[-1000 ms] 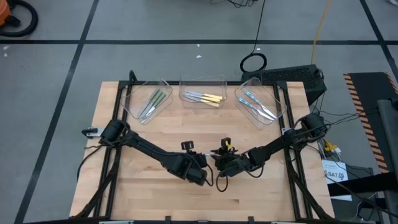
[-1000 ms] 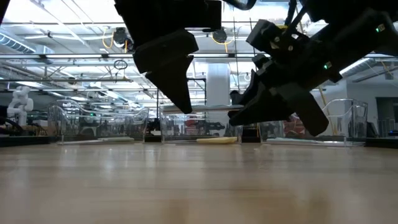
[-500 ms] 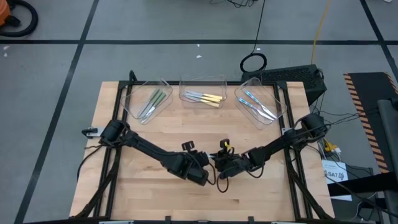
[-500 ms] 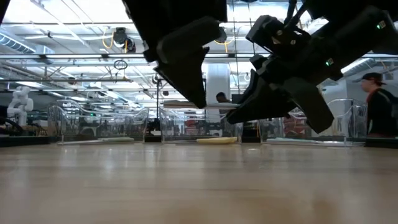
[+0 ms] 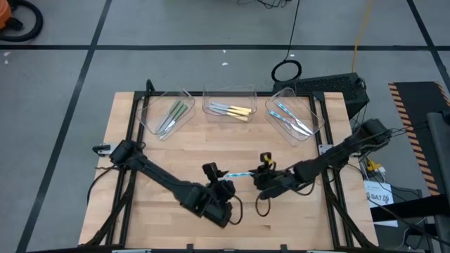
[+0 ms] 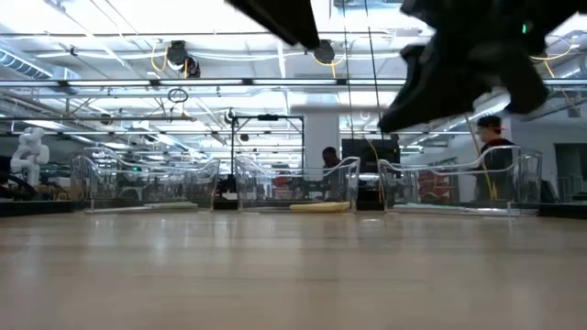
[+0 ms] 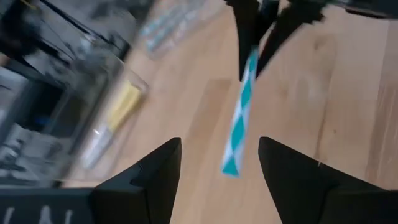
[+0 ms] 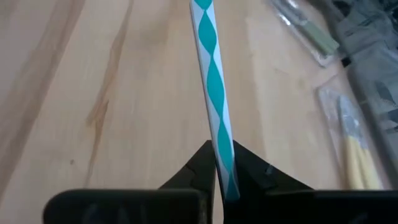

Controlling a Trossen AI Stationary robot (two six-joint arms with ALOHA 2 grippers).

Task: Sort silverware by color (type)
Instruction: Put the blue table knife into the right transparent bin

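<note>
A utensil with a teal-and-white striped handle (image 5: 239, 174) hangs over the table's middle with my right gripper (image 5: 255, 178) shut on it. Its free end (image 7: 231, 167) points at my left gripper (image 5: 228, 187), which stands open just short of it, one finger on either side and apart from it. At the far edge stand three clear trays: the left one (image 5: 149, 119) holds green-handled pieces (image 5: 176, 114), the middle one (image 5: 228, 93) yellow-handled ones (image 5: 239, 111), the right one (image 5: 315, 121) blue-handled ones (image 5: 288, 116). My right gripper pinches the striped handle (image 8: 222, 152) between its two fingers, coming slantwise from the table's right. The handle sticks out forward, in line with the fingers, toward the table's left. It is lifted clear of the table. Its metal end does not show.
Bare wood lies all around the two grippers. The trays stand in a row well beyond them along the far edge. In the low view a person (image 6: 495, 147) shows in the room behind the table.
Both grippers have risen. My left gripper has shifted only a little across the table, and so has my right one. The striped utensil has gone up with the right gripper and now shows in the gap between the two.
</note>
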